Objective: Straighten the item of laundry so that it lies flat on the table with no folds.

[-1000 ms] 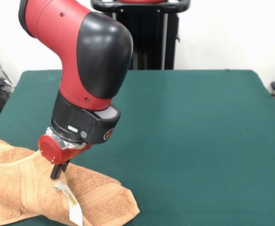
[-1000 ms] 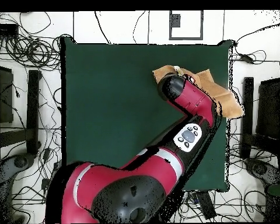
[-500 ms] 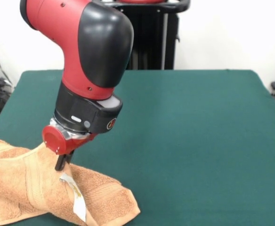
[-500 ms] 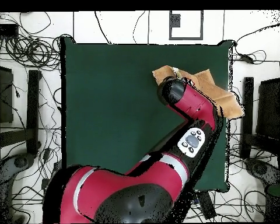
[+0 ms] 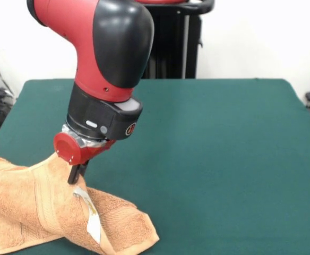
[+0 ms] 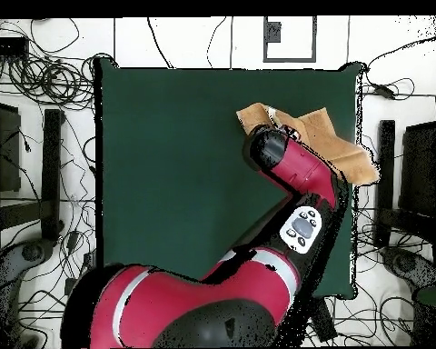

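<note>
At worktop [image 5: 213, 149] near-left corner, your hand [image 5: 76, 174] pinches towel [image 5: 33, 207], fabric peaked beneath it; white tag [image 5: 93, 223] hangs below; towel overhangs edge, folded.

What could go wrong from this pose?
The orange-tan terry towel is tented up at the gripper with folds below; a thin pinch may slip. The towel hangs past the dark green felt table at its edge, so it could slide off. The small white tag shows a flap doubled over.
</note>
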`<action>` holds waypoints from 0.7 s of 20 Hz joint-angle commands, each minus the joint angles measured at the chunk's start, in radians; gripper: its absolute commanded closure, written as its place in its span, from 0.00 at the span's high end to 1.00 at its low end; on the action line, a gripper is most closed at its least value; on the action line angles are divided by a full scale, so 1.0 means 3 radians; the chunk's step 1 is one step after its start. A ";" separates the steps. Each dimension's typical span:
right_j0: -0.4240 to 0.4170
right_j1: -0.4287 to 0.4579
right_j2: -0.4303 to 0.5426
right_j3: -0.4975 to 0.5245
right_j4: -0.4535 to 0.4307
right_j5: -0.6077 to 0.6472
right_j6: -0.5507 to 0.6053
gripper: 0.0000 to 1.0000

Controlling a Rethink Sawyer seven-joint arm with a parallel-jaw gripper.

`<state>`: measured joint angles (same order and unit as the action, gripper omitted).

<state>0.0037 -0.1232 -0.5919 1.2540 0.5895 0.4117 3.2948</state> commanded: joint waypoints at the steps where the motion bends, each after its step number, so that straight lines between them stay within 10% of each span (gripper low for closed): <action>1: -0.0026 -0.0118 0.0656 0.0557 -0.0181 -0.0162 -0.0099 0.00; 14: -0.0143 -0.0327 0.0948 0.0960 -0.0487 -0.0536 -0.0086 0.00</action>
<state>-0.0383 -0.2119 -0.4873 1.3828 0.4990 0.2995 3.2948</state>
